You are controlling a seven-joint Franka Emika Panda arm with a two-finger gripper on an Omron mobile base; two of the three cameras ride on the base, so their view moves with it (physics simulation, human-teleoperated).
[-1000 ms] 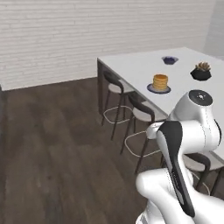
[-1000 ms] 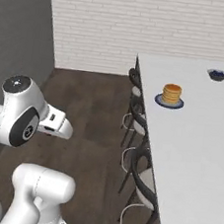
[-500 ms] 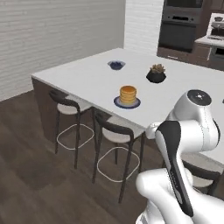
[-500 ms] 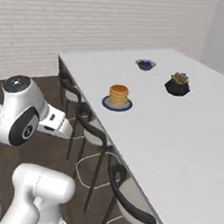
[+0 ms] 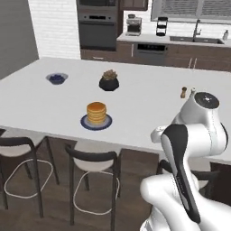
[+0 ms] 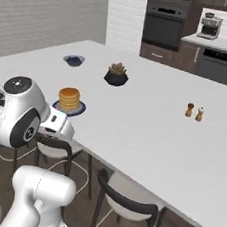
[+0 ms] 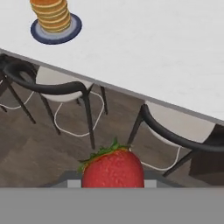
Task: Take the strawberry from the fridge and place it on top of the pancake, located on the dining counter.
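Strawberry (image 7: 113, 168) pinched in gripper (image 7: 113, 183), bottom centre of hand view, above floor and chairs (image 7: 52, 87). Pancake (image 5: 96, 113) on blue plate, centre-left of left base view, on dining counter (image 5: 149, 99). Same stack at hand view's upper left.

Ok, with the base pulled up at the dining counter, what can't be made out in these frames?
- Hand view: the strawberry is cut off below by the grey band, so the finger contact is hidden.
- Left base view: the bowl contents are too small to identify.
- Hand view: the top of the pancake stack is cut by the upper edge.
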